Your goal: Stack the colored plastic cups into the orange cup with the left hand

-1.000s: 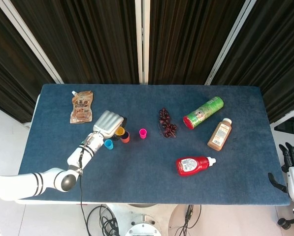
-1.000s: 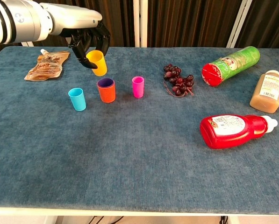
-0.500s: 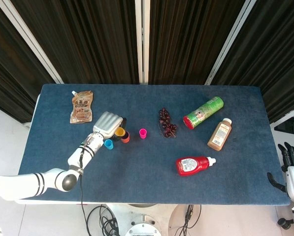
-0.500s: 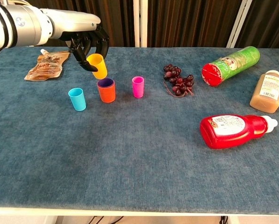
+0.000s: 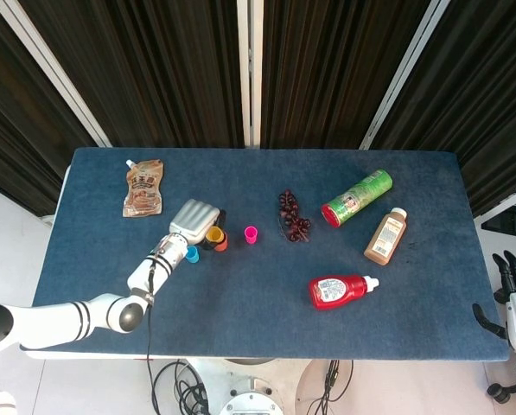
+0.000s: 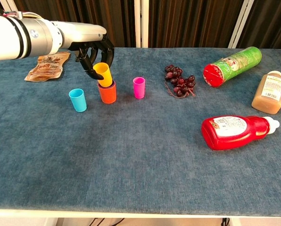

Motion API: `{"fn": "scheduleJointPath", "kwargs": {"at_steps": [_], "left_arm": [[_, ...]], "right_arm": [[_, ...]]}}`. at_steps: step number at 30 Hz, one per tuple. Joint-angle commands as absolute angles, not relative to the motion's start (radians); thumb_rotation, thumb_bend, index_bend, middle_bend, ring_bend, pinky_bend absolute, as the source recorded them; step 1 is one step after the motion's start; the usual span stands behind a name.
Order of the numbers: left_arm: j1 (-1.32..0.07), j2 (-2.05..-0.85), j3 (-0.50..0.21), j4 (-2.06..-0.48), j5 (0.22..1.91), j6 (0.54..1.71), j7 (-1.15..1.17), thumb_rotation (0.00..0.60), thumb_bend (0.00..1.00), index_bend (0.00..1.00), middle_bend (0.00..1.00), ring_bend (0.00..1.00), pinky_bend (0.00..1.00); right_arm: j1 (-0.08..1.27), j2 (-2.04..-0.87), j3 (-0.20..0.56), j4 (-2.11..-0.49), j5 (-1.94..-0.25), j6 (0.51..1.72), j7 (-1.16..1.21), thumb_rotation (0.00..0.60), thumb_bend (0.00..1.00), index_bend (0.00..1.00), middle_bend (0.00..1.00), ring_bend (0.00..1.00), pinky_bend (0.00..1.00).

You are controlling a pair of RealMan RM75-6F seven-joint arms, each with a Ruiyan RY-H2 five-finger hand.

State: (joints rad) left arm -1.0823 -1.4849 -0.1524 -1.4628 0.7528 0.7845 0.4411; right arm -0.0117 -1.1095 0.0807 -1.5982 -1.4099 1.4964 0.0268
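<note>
Holding the yellow cup (image 6: 102, 73) in curled fingers, left hand (image 6: 94, 55) above the orange cup (image 6: 107, 92), yellow cup tilted, mouth up and leftward, base dipping into the orange cup, blue cup (image 6: 77, 100) and pink cup (image 6: 139, 87) upright either side on the counter (image 6: 131, 155), right hand (image 5: 510, 281) off the counter's edge, fingers apart, holding nothing.

White arm with black bands; left hand (image 6: 95, 54) seemingly black-fingered, silver-backed.

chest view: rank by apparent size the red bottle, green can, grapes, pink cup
1. red bottle, though it lies nearest the camera, which inflates it.
2. green can, further back; true size against the bottle is unsure.
3. grapes.
4. pink cup, smaller than the grapes at a similar depth.
</note>
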Motion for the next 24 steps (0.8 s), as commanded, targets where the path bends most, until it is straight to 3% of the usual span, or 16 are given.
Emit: {"fn": "scheduleJointPath", "kwargs": {"at_steps": [1,4,9,18,24], "left_arm": [[-1.085,-1.492,-0.155,-1.459,0.758,0.784,0.438,0.600,0.26,0.53,0.51,0.54,0.68],[-1.088,-1.498,-0.153,-1.454,0.762,0.779,0.436,0.600,0.26,0.51,0.51,0.54,0.68],[-1.086,-1.506,-0.148,-1.441,0.773,0.774,0.427,0.600,0.25,0.30,0.43,0.48,0.66],[-1.076,-1.490,-0.137,-1.462,0.813,0.805,0.440,0.600,0.23,0.28,0.30,0.29,0.51],[-1.038,-1.387,-0.141,-1.606,0.819,0.867,0.444,0.600,0.21,0.28,0.30,0.26,0.46]], "right_arm": [[-0.011,-1.111,0.079,-1.596,-1.412,1.494,0.029,0.600,0.23,0.00,0.00,0.00,0.00],[-0.010,-1.113,0.078,-1.594,-1.412,1.490,0.031,0.600,0.23,0.00,0.00,0.00,0.00],[-0.011,-1.111,0.079,-1.591,-1.404,1.486,0.032,0.600,0.23,0.00,0.00,0.00,0.00],[-0.008,-1.112,0.081,-1.594,-1.397,1.479,0.027,0.600,0.23,0.00,0.00,0.00,0.00],[-0.003,-1.111,0.084,-1.597,-1.397,1.474,0.024,0.600,0.23,0.00,0.00,0.00,0.00]]}}
